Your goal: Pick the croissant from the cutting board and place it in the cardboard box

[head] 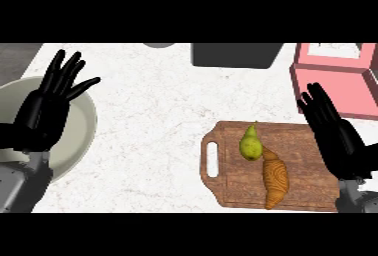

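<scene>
The right hand (341, 142) hovers over the right edge of the cutting board (303, 150), fingers straight and holding nothing. The croissant (275, 179) lies on the board, touching a pear (251, 144); the pink box (347, 80) sits beyond on the table (162, 115). The left hand (52, 105) rests open above a bowl (77, 145).

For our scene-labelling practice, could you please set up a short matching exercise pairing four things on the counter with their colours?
Things:
1. croissant
2. pear
3. box
4. right hand

Colours:
A. pink
B. black
C. golden brown
D. yellow-green

Pairs: 1-C, 2-D, 3-A, 4-B
</scene>
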